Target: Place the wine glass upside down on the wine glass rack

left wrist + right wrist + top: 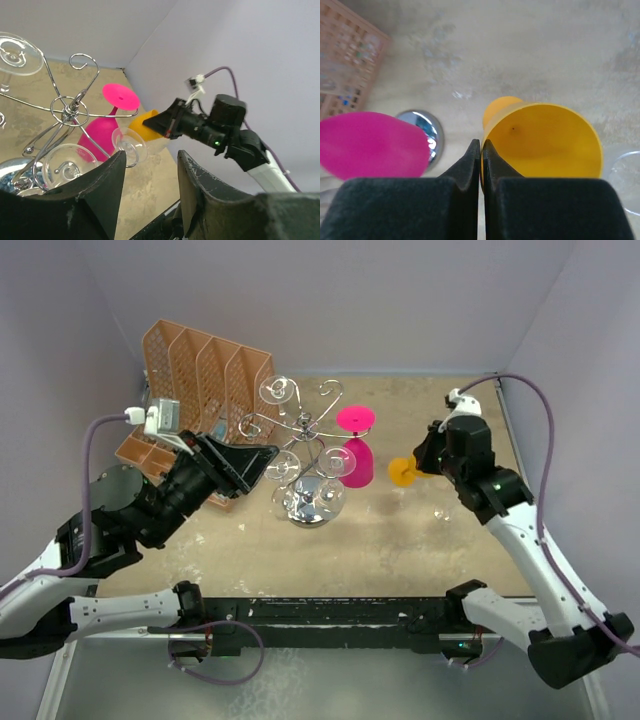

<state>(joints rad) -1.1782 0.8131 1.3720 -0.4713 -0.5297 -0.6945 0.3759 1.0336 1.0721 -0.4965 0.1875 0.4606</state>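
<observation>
Pinching the orange glass (545, 142) by its rim, the right gripper (480, 146) is clamped on the thin wall. The glass is tipped on its side, to the right of the rack (306, 430) and apart from it. It is held clear of the table (400, 540). The rack stands mid-table with clear glasses (283, 466) hanging from its wire arms. A pink glass (357, 462) hangs upside down, foot up, from the rack's right arm. The left gripper (150, 157) hovers at the rack's left with its jaws apart and nothing between them, in front of the organizer (200, 365) at far left.
</observation>
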